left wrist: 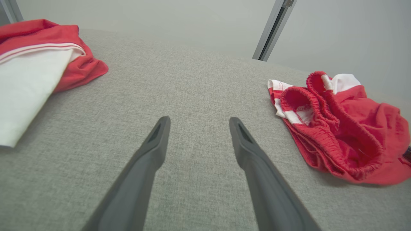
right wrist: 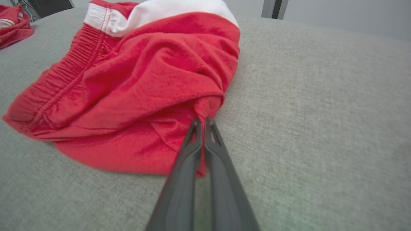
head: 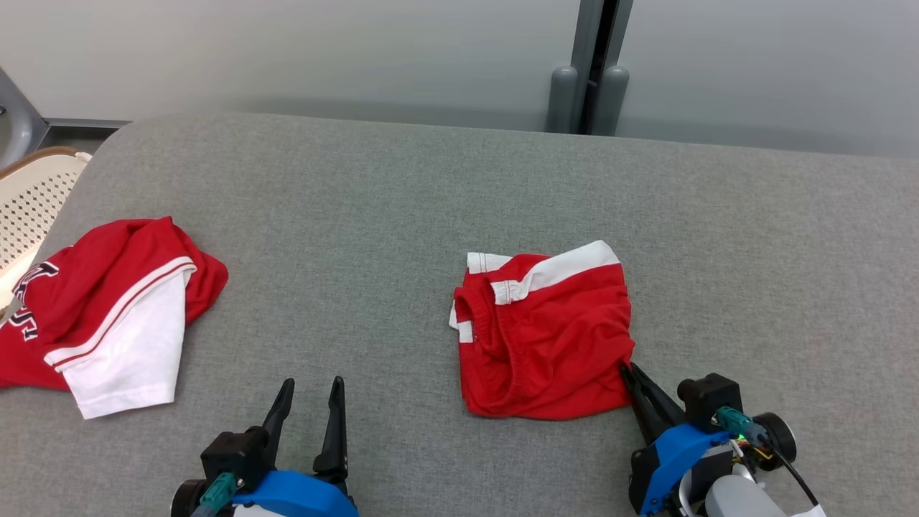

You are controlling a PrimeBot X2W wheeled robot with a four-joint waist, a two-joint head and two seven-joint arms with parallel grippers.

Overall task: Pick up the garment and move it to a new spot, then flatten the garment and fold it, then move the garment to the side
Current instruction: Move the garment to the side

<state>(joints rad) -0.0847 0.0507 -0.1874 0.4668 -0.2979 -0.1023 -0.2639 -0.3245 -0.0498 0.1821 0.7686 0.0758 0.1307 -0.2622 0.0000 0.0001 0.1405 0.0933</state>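
1. The cream perforated basket [head: 32, 197] sits just off the table's far-left edge. I see only its wall and brown rim, so I cannot tell what is inside it.
2. The red shorts [head: 549, 337], trimmed in white, lie crumpled on the table. They are right of centre on the near side, with the waistband turned toward my left.
3. My right gripper [head: 626, 370] is closed on the shorts' near right edge. In the right wrist view, a fold of red cloth is pinched between its fingertips [right wrist: 212, 134].
4. My left gripper [head: 313, 384] has its jaws wide and holds nothing. It is over bare fabric to the left of the shorts, apart from them.
5. A red jersey [head: 108, 309] with a white sleeve lies bunched at the table's left edge. It is near the basket and well apart from the shorts.
6. The table [head: 402, 187] is covered in grey woven fabric, and its far-left corner is rounded.
7. Behind the table stands a pale grey wall [head: 287, 50], split by a dark upright post [head: 594, 64] with two grey rounded stubs at its base.
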